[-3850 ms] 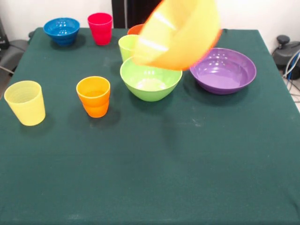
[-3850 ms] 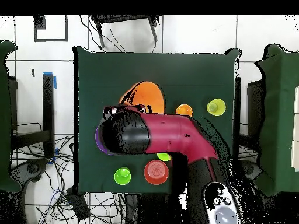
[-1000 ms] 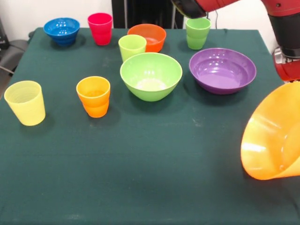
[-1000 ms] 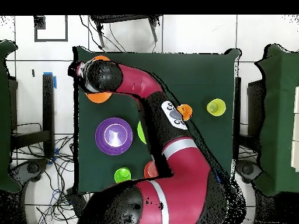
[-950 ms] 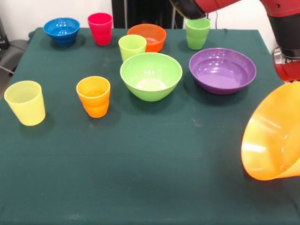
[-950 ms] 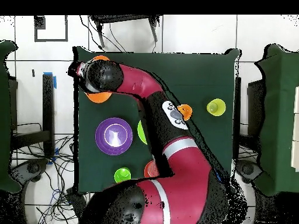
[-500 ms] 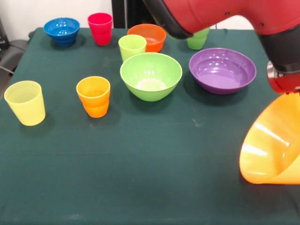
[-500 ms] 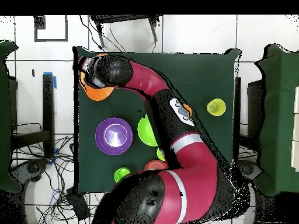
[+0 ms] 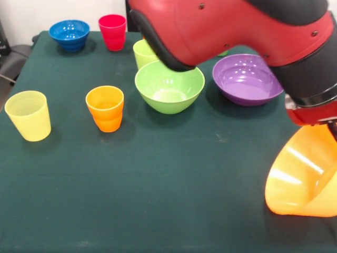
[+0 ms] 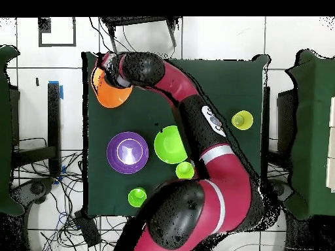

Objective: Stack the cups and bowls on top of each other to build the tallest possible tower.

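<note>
My gripper [image 9: 327, 130] is at the table's near right corner in the front view, shut on the rim of the very large yellow-orange bowl [image 9: 301, 176], which hangs tilted on its side with its lower edge at the cloth. In the overhead view the bowl [image 10: 110, 91] is at the top left corner. The lime green bowl [image 9: 169, 87], purple bowl [image 9: 245, 79], blue bowl [image 9: 69, 32], red-pink cup [image 9: 112, 30], lime-yellow cup [image 9: 143, 52], orange cup [image 9: 105, 108] and pale yellow cup [image 9: 28, 115] stand apart. The arm hides the small orange bowl and most of the green cup, which shows overhead [image 10: 137, 197].
The red arm [image 9: 226, 31] reaches across the table's far side and right. The green cloth table [image 9: 158, 184] has its edge just beyond the held bowl. Cables lie on the floor at the right.
The arm has swung lower across the far side, now covering the small orange bowl and the green cup. The held yellow-orange bowl has moved well down and across towards the table's near corner.
</note>
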Action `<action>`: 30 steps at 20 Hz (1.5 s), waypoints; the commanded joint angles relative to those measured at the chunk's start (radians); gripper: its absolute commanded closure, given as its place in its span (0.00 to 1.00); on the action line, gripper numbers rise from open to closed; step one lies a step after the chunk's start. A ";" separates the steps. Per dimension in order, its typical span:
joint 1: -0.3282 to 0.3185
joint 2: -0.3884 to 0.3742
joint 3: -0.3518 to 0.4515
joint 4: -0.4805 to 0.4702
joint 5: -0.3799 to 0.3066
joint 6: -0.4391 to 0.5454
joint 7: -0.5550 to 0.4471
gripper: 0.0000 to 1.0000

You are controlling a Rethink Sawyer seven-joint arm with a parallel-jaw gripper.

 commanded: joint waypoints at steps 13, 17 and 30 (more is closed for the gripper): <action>-0.137 -0.008 0.104 0.099 -0.045 0.293 -0.180 1.00; -0.170 0.012 0.133 0.133 -0.065 0.255 -0.209 1.00; -0.239 0.069 0.213 0.238 -0.136 0.191 -0.227 1.00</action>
